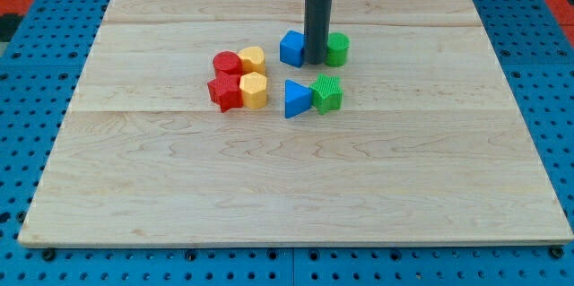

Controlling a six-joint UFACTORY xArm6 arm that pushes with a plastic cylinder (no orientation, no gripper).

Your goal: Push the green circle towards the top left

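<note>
The green circle (338,48) sits on the wooden board (287,178), above the middle, partly hidden by my rod. My tip (316,61) is down between the green circle on its right and a blue block (291,47) on its left, close to both. Below them lie a blue triangle (297,99) and a green star-shaped block (328,93), side by side and touching.
To the left sits a tight cluster: a red circle (226,62), a yellow block (253,58), a red star-shaped block (225,92) and a yellow hexagon (254,91). A blue pegboard (36,71) surrounds the board.
</note>
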